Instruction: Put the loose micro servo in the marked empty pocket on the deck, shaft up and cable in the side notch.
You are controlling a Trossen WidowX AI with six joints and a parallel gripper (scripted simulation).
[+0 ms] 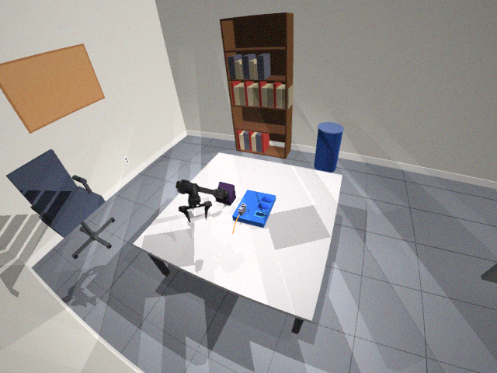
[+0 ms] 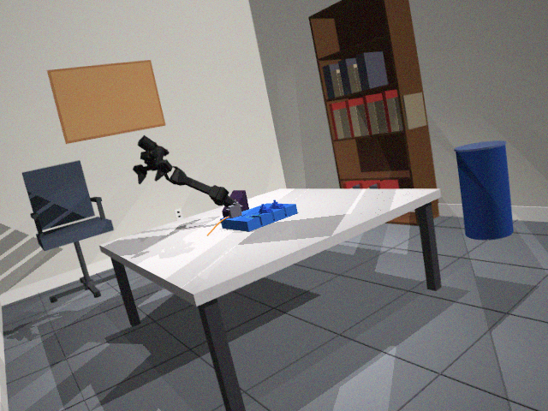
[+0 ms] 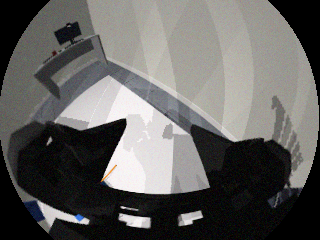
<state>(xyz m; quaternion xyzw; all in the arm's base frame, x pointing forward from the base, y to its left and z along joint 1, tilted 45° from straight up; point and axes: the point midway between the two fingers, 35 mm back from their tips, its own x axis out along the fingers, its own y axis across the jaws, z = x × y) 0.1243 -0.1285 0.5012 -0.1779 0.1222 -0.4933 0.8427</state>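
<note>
The loose micro servo (image 1: 241, 208) (image 2: 235, 209) is a small grey block on the left part of the blue deck (image 1: 248, 222) (image 2: 236, 224). Its orange cable (image 1: 234, 225) (image 2: 217, 226) (image 3: 110, 172) runs over the deck's edge to the table. The servo's exact tilt is too small to tell. The marked pocket (image 1: 260, 214), outlined in teal, is at the deck's near right and looks empty. My gripper (image 1: 197, 220) (image 2: 149, 180) (image 3: 159, 124) is wide open and empty, high above the table and well left of the servo and deck.
Blue servo-like parts (image 1: 265, 199) (image 2: 276, 204) stand on the deck beyond the pocket. A dark purple box (image 1: 230, 188) (image 2: 240, 196) stands behind the deck's left side, close to the arm's base. The white table (image 1: 241, 273) (image 2: 309, 247) carries them all.
</note>
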